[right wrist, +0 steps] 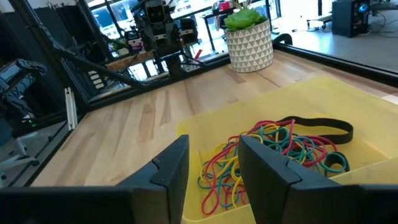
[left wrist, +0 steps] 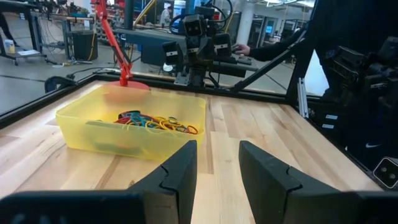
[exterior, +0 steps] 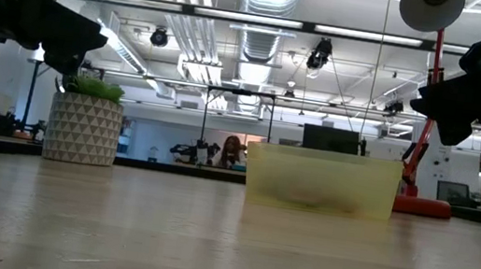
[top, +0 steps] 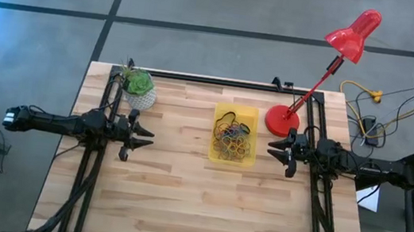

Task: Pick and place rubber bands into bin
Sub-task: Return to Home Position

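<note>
The near half of the wooden table (top: 179,208) carries nothing; no band shows on the wood there.

Midway across the table, the two arms face each other along one line, one on each side of the bin.
- The left gripper (top: 145,134) hangs near the table's left edge, well apart from the bin. Its fingers stand parted with nothing between them.
- The right gripper (top: 273,149) hangs just beside the bin's right wall. Its fingers are likewise spread and empty.
- In the low view both grippers sit above the level of the bin's rim, so neither touches the table or the bin.

This raised, symmetric, empty-handed stance fits a parked position rather than a pick.

The yellow bin (top: 237,109) lies flat at the table's centre, reaching toward the far edge, where either arm can get at it. The rubber bands (top: 233,142) lie inside it in one tangled heap of red, yellow, blue and green, with one larger black band among them. The shallow walls contain them. Judged from this, the collecting appears complete.

Farther off, toward the far edge, stand a potted plant (top: 139,95) on the left and the red desk lamp (top: 282,120) on the right. Both are outside the line between the grippers.
</note>
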{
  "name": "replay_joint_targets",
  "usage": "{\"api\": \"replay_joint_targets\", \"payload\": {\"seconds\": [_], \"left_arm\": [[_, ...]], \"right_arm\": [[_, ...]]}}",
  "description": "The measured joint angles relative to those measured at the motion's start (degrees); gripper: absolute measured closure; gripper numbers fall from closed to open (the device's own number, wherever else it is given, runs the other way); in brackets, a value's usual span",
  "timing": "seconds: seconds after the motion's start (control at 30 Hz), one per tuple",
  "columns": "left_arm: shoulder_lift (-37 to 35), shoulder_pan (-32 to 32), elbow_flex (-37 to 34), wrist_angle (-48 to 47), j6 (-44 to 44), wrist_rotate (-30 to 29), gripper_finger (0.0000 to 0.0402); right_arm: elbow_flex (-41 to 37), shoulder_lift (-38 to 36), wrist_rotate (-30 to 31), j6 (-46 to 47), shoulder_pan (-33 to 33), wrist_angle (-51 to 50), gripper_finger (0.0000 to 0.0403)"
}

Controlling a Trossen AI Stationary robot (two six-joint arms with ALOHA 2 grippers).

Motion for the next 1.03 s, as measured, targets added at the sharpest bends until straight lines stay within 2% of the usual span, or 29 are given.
{"api": "replay_joint_targets", "payload": {"seconds": [1.03], "left_arm": [[0.0,0.0,0.0,0.0,0.0,0.0,0.0297]], "right_arm": [[0.0,0.0,0.0,0.0,0.0,0.0,0.0278]]}}
